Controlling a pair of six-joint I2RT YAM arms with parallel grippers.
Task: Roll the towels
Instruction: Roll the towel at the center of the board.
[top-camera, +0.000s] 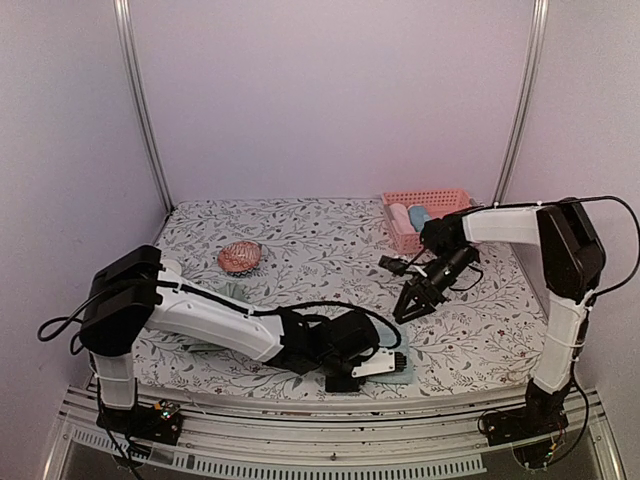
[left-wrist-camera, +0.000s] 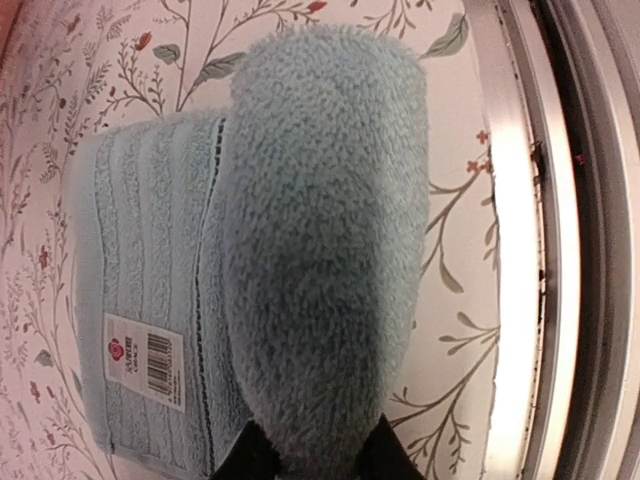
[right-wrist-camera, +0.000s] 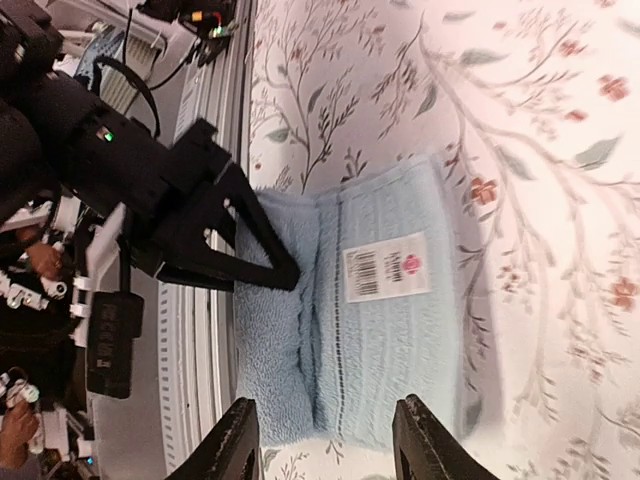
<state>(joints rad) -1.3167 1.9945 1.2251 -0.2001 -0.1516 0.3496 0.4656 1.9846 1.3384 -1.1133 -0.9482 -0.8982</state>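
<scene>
Closest in the left wrist view, the black fingertips (left-wrist-camera: 245, 458) of the left gripper (left-wrist-camera: 315, 455) pinch one end of the rolled part of the light blue towel (left-wrist-camera: 320, 250), one tip pressed to each side of the fat terry roll. The roll's long axis runs parallel to the table's near edge, pointing away from that gripper toward the right side. It lies right of centre, just beside the metal rail (left-wrist-camera: 520, 300) along that edge. The unrolled remainder lies flat on the far side of the roll, its ribbed bands running the same way and a white barcode label (left-wrist-camera: 145, 360) face up on it. The right gripper (right-wrist-camera: 328, 405) hangs above the table near the towel, clear of it, fingers spread with nothing between them. The table (top-camera: 320, 235) wears a white cloth printed with grey vines and small red flowers. Plain pale walls (top-camera: 330, 90) and two slanted metal posts (top-camera: 140, 100) close it in. A pink basket (top-camera: 430, 197) holding pale rolled shapes stands at the far right corner. A reddish patterned bowl (top-camera: 240, 257) sits left of centre, and a pale green towel (top-camera: 222, 290) shows partly from under the left arm.
</scene>
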